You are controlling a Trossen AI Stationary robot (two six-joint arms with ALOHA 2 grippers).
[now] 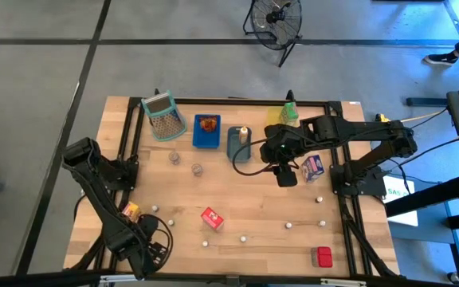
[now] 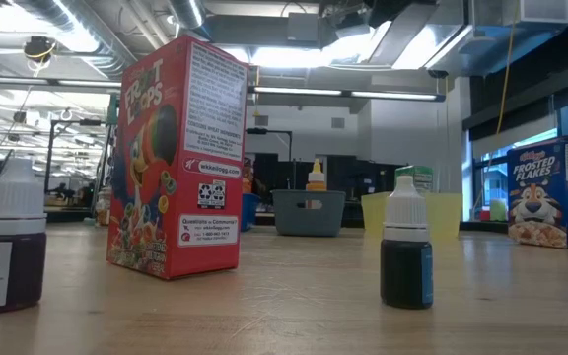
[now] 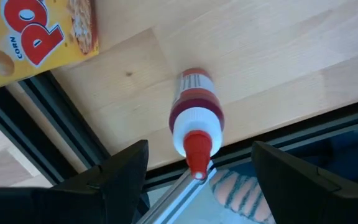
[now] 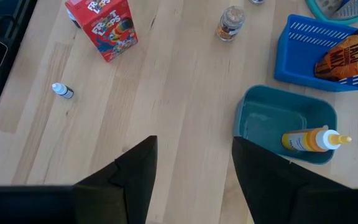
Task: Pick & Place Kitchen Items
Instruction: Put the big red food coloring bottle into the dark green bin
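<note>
High view: the right gripper (image 1: 284, 177) hangs right of centre, while the red Froot Loops carton (image 1: 212, 218) sits below and to its left. The left gripper (image 1: 151, 253) waits at the lower left corner.

Low view: the carton (image 2: 178, 158) stands upright at left, long axis vertical.

Left wrist view: fingers spread wide around nothing, a red-capped bottle (image 3: 194, 122) standing between them (cap pointing toward the camera).

Right wrist view: fingers wide and empty; the carton (image 4: 102, 27) lies upper left, well apart.
</note>
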